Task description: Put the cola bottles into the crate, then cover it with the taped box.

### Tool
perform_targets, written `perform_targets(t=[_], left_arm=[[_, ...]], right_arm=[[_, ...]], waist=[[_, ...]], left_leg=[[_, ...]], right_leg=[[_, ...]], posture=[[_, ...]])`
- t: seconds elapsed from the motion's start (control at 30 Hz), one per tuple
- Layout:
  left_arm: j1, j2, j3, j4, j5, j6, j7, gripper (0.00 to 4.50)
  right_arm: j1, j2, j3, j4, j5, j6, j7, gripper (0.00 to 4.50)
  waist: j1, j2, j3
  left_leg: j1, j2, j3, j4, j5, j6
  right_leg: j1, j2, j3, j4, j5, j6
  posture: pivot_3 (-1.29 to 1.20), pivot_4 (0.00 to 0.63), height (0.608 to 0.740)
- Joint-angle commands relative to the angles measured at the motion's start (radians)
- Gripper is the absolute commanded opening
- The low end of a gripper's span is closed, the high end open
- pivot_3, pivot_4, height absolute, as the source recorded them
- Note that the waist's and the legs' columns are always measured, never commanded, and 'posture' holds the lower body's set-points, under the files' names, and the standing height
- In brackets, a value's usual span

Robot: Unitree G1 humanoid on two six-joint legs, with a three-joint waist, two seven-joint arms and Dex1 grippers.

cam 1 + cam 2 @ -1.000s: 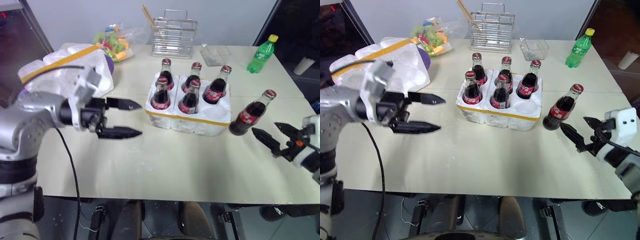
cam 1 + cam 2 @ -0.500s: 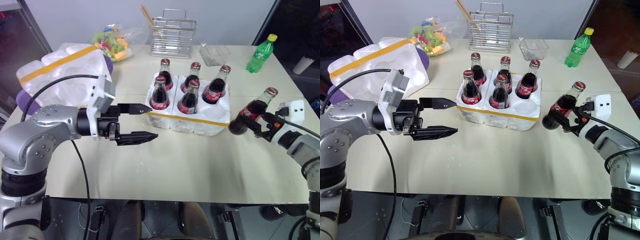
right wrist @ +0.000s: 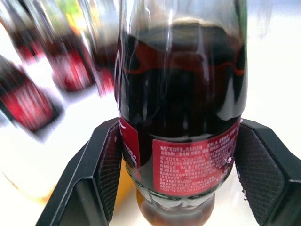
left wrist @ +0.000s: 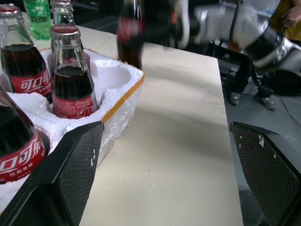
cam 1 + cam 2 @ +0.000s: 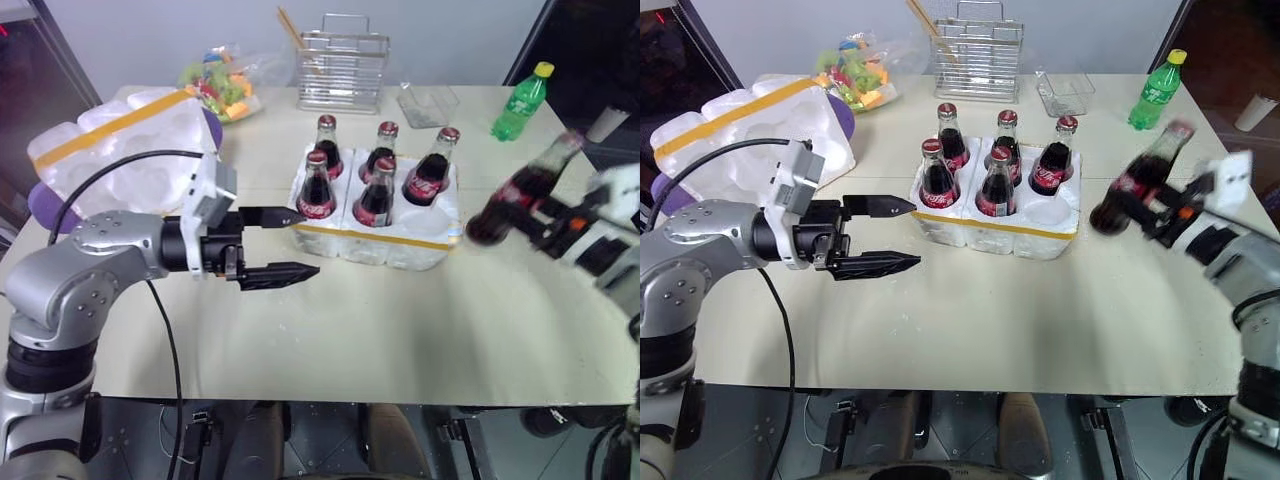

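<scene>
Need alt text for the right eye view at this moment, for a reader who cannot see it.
The right claw grips a dark glass cola bottle, tilted, beside the low white foam crate holding five red-capped bottles, one well empty. The left claw is open near the crate's other side.

The lifted cola bottle [image 5: 520, 192] and the right gripper [image 5: 556, 222] holding it are smeared by motion blur. In the right wrist view the crate's bottles [image 3: 33, 94] are blurred streaks. The taped box [image 5: 110, 150] is partly cut off by the left arm.
</scene>
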Motion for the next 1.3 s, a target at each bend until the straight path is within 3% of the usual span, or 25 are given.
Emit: perform_targets(t=[0.03, 0.27, 0.73, 0.77, 0.83, 0.97, 1.17, 1.3], left_arm=[[0.003, 0.012, 0.008, 0.000, 0.011, -0.033, 0.002, 4.50], [0.009, 0.011, 0.004, 0.005, 0.027, -0.059, 0.010, 4.50], [0.019, 0.037, 0.010, 0.015, 0.054, -0.090, 0.009, 4.50], [0.021, 0.040, 0.011, 0.016, 0.057, -0.092, 0.010, 4.50], [0.024, 0.045, 0.015, 0.020, 0.061, -0.093, 0.011, 4.50], [0.046, 0.077, 0.032, 0.030, 0.073, -0.093, -0.003, 4.50], [0.072, 0.279, 0.078, 0.206, 0.168, -0.179, -0.174, 4.50], [0.023, 0.490, 0.043, 0.547, 0.318, -0.345, -0.391, 4.50]], right_arm=[[-0.087, -0.034, -0.045, -0.119, 0.121, 0.037, -0.004, 2.76], [-0.118, -0.005, 0.087, -0.172, 0.119, 0.054, -0.015, 2.76], [-0.118, 0.061, 0.353, -0.038, -0.115, -0.043, 0.018, 2.76], [-0.116, 0.066, 0.364, -0.028, -0.128, -0.050, 0.022, 3.81], [-0.116, 0.077, 0.375, -0.016, -0.141, -0.052, 0.030, 4.47], [-0.127, 0.090, 0.366, -0.016, -0.141, -0.052, 0.037, 4.47], [-0.154, 0.004, 0.291, -0.076, -0.075, -0.006, 0.124, 4.47], [-0.173, -0.092, 0.210, -0.085, 0.010, 0.038, 0.223, 4.47]], waist=[[0.001, 0.000, 0.000], [0.006, -0.001, 0.000], [0.004, -0.001, 0.000], [0.004, -0.001, 0.000], [0.003, -0.001, 0.000], [0.003, -0.001, 0.000], [0.002, -0.001, 0.000], [0.001, 0.000, 0.000]], left_leg=[[0.000, 0.000, 0.000, 0.000, 0.000, 0.000], [-0.002, 0.000, 0.000, 0.001, 0.000, 0.000], [-0.006, 0.000, 0.000, 0.000, 0.000, 0.000], [-0.006, 0.000, 0.000, 0.000, 0.000, 0.000], [-0.006, 0.000, 0.000, 0.000, 0.000, 0.000], [-0.006, 0.000, 0.000, 0.001, 0.000, 0.000], [-0.006, 0.000, 0.000, 0.000, 0.000, 0.000], [-0.006, 0.000, 0.000, -0.002, 0.000, 0.000]], right_leg=[[0.000, 0.000, 0.000, 0.000, 0.000, 0.001], [0.000, 0.000, 0.000, -0.001, 0.000, 0.000], [-0.006, 0.000, 0.000, 0.000, 0.002, 0.003], [-0.006, 0.000, 0.000, 0.000, 0.002, 0.003], [-0.006, 0.000, 0.000, 0.000, 0.002, 0.003], [-0.005, 0.000, 0.000, 0.000, 0.002, 0.003], [-0.007, 0.000, 0.000, 0.000, 0.001, 0.002], [-0.007, 0.000, 0.000, 0.000, 0.000, -0.001]], posture=[[0.00, 0.150, 0.739], [0.00, 0.150, 0.739], [0.00, 0.150, 0.739], [0.00, 0.150, 0.739], [0.00, 0.150, 0.739], [0.00, 0.150, 0.739], [0.00, 0.150, 0.739], [0.00, 0.150, 0.739]])
